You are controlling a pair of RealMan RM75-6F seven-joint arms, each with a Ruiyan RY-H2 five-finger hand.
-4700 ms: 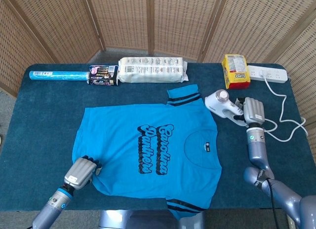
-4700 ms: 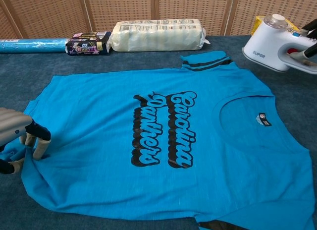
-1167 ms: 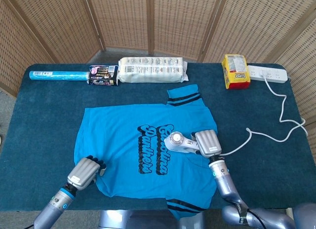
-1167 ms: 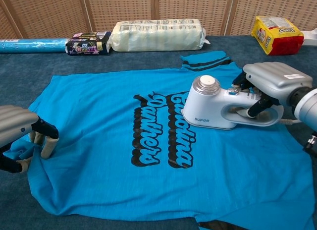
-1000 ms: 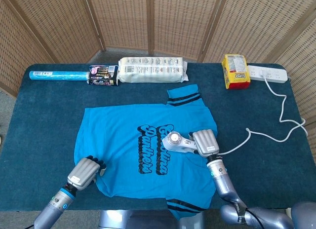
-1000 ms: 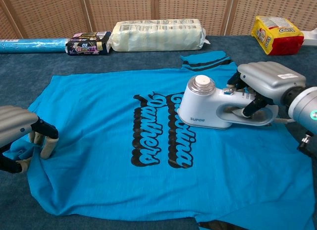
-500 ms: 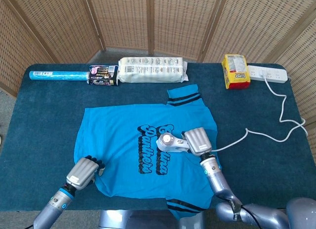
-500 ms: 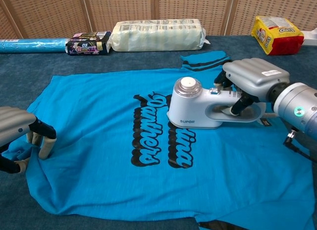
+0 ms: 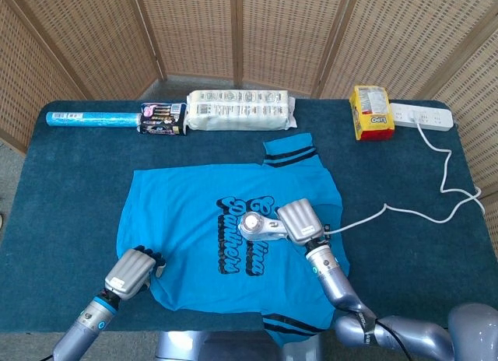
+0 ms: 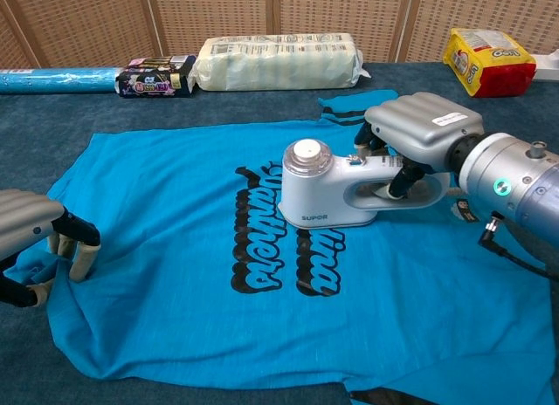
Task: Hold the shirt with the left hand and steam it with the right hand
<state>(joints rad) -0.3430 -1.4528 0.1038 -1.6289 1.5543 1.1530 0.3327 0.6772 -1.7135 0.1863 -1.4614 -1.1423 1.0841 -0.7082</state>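
A bright blue shirt with dark lettering lies flat on the table. My left hand rests on the shirt's hem at the lower left corner, its fingers curled down and pinning the bunched cloth. My right hand grips the handle of the white steamer. The steamer sits over the lettering in the middle of the shirt, its round head toward the left. Its white cord trails off to the right.
Along the table's far edge lie a blue roll, a dark packet and a long white package. A yellow bag and a white power strip sit at the back right. Wicker screens stand behind.
My right hand has carried the steamer leftward and down, from beyond the shirt's shoulder onto the lettering. The left hand has stayed on the hem.
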